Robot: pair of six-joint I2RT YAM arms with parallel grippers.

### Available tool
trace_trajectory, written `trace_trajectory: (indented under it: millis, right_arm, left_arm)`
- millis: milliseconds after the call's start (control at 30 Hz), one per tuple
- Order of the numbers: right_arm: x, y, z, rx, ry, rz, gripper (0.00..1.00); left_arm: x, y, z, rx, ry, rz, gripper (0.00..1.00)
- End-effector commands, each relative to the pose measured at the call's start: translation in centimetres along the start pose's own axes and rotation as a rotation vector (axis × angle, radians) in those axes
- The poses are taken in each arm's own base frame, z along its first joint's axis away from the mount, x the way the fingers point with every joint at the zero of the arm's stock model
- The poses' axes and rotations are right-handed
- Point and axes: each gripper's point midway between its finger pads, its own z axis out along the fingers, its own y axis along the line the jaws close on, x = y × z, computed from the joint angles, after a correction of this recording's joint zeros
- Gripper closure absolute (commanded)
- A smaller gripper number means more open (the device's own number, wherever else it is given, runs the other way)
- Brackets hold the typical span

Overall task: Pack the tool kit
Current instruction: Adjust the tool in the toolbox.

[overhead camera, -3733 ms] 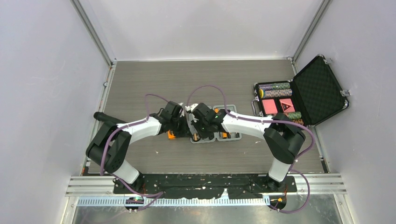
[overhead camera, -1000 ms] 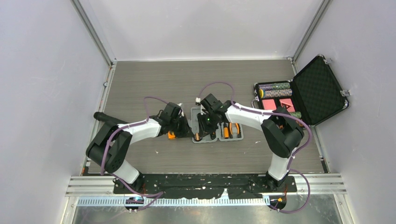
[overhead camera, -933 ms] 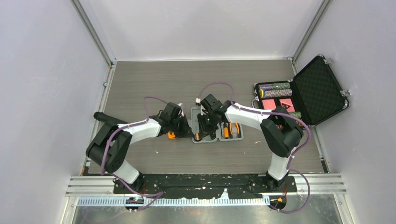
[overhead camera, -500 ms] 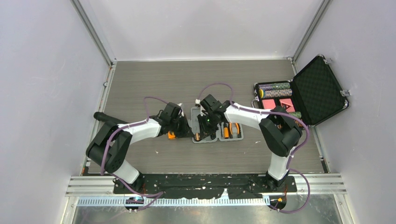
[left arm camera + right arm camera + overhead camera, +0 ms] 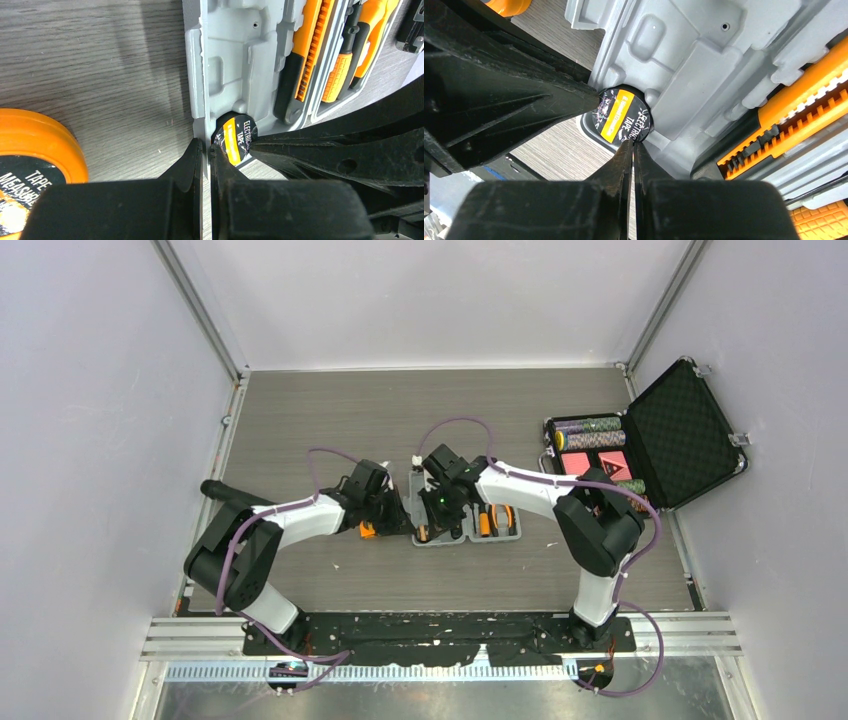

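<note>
The grey tool kit case [image 5: 466, 541] lies open mid-table, with an orange-and-black knife [image 5: 309, 45] and pliers [image 5: 350, 55] in its slots. A black electrical tape roll [image 5: 236, 139] sits in the case's near left corner pocket [image 5: 621, 120]. My left gripper [image 5: 206, 146] is shut on the case's left wall [image 5: 197, 100]; it also shows in the top view [image 5: 405, 523]. My right gripper [image 5: 633, 144] is shut, its tips touching the roll's rim, and shows in the top view [image 5: 432, 518]. The orange tape measure [image 5: 30, 150] lies on the table left of the case [image 5: 368, 530].
A larger black foam-lined case [image 5: 680, 435] with poker chips stands open at the back right. Both wrists crowd the grey case's left end. Grey walls enclose the table on three sides.
My right wrist has shifted slightly left over the case's left end, fingertips at the tape roll. The left arm and the case have not moved.
</note>
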Motion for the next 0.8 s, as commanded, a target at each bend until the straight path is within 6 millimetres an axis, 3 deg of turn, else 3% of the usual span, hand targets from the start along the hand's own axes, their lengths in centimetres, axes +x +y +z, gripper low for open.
trace_trajectory:
  millis: [0,200,367,767]
  right_arm:
    - [8.4,-4.4,3.4,0.184,0.275,-0.029,0.94]
    - [10.2,-5.4,4.3,0.249,0.328,-0.069,0.95]
    - [10.8,-4.6,4.8,0.264,0.366,-0.122,0.95]
    - [14.8,-4.0,6.4,0.28,0.498,-0.176,0.94]
  left_arm:
    - [0.1,-1.1,0.3,0.063,-0.002,0.012,1.0]
    - [0.2,-1.0,0.3,0.064,-0.002,0.005,1.0]
    - [0.4,-1.0,0.2,0.065,0.002,0.001,1.0]
    - [1.0,-1.5,-0.1,0.165,-0.039,-0.078,1.0]
